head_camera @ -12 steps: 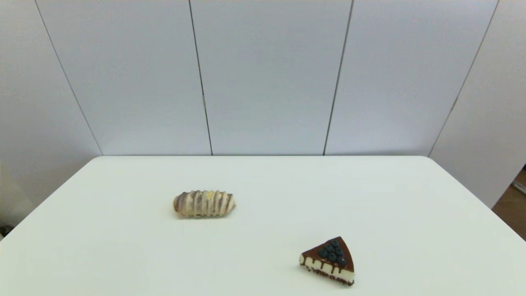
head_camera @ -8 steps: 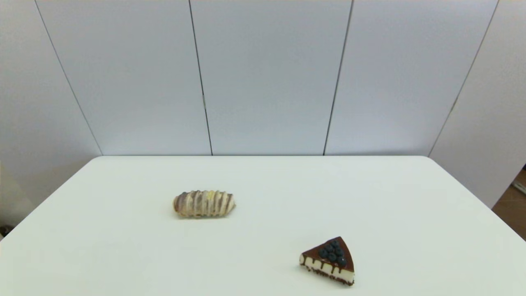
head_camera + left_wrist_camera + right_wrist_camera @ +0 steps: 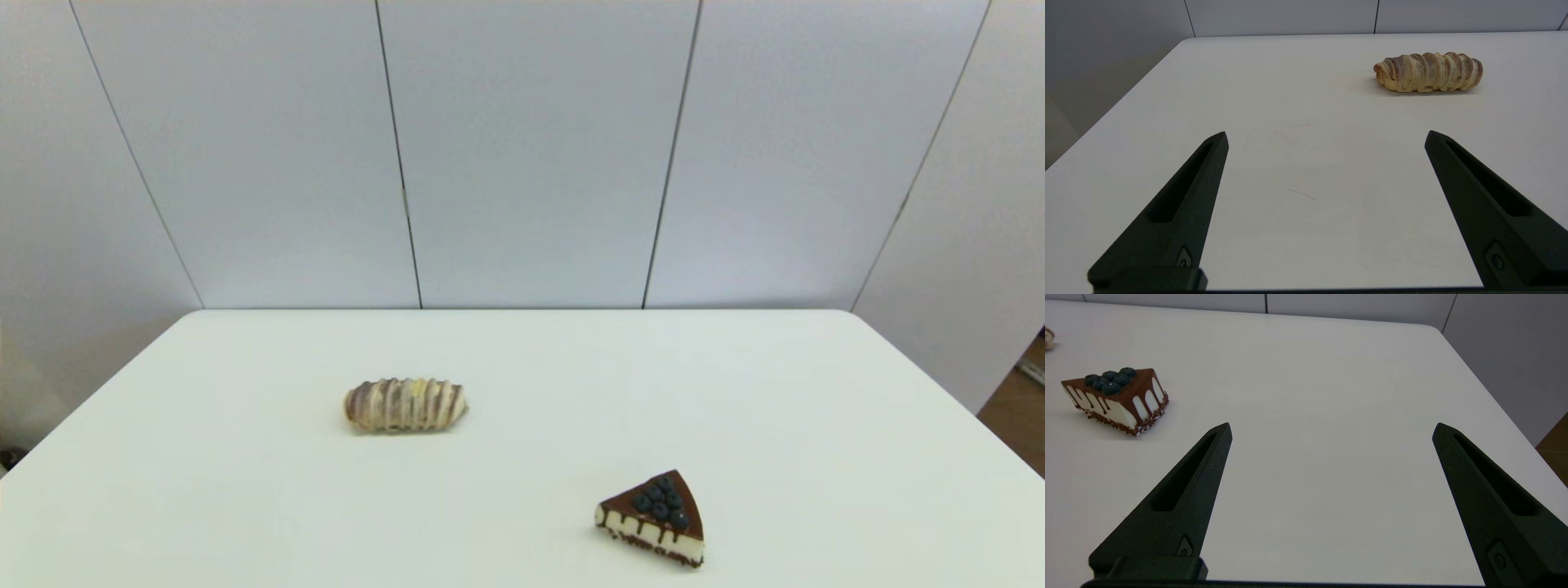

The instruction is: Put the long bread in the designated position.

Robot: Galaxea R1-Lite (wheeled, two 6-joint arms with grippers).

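The long bread (image 3: 406, 404), tan-cream with brown-purple crosswise stripes, lies flat on the white table (image 3: 522, 367), left of centre. The left wrist view shows it too, long bread (image 3: 1428, 72), well ahead of my left gripper (image 3: 1326, 136) and off to one side. That gripper is open, with only bare tabletop between its fingers. My right gripper (image 3: 1332, 428) is open as well, over bare table on the right side. Neither arm appears in the head view. No mark shows the designated position.
A triangular chocolate cake slice (image 3: 653, 517) topped with blueberries sits near the table's front, right of centre, seen also as cake slice (image 3: 1116, 399) in the right wrist view. Grey wall panels stand behind the table. The table's right edge (image 3: 1494, 404) runs close to the right gripper.
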